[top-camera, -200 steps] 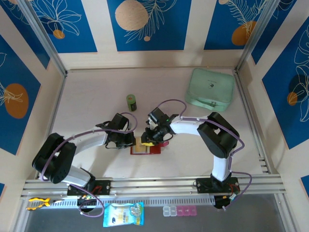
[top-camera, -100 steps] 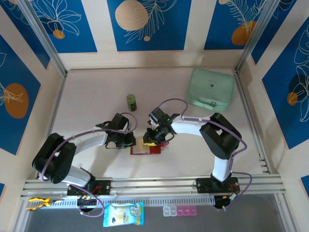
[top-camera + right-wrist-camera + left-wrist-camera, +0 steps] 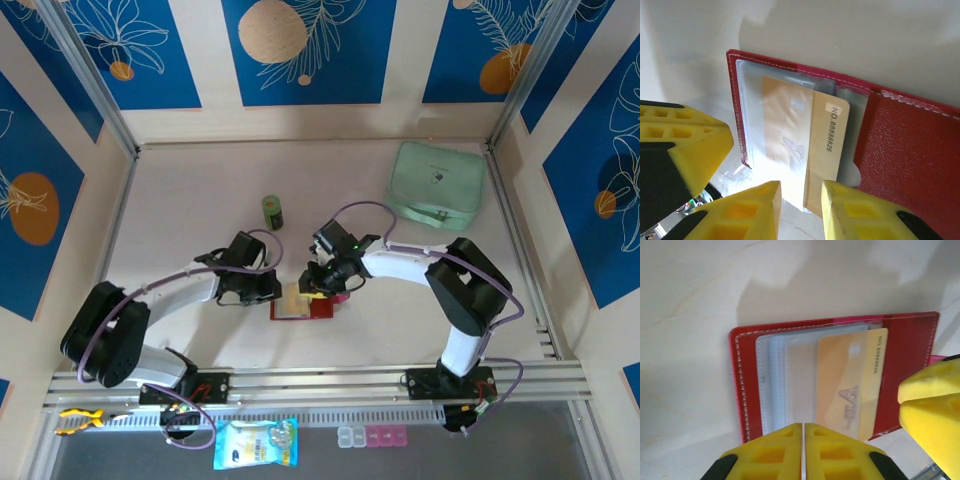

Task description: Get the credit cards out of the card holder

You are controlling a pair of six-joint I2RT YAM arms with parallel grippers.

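The card holder [image 3: 910, 150] lies open on the counter [image 3: 190, 190], with the credit cards [image 3: 829, 142] partly out of its clear sleeve. The left gripper [image 3: 803, 437] is clenched empty at the holder's edge. The right gripper [image 3: 800, 200] stands parted around the top card's free end, not pinching it. A shallow or skewed bite there could let the thin card slip, or drag the whole holder along.

we see a pale table [image 3: 200, 180]. on it lie the open red card holder [image 3: 322, 308] near the front, a small green can [image 3: 273, 212] further back, and a mint-green pouch [image 3: 437, 182] at the far right.
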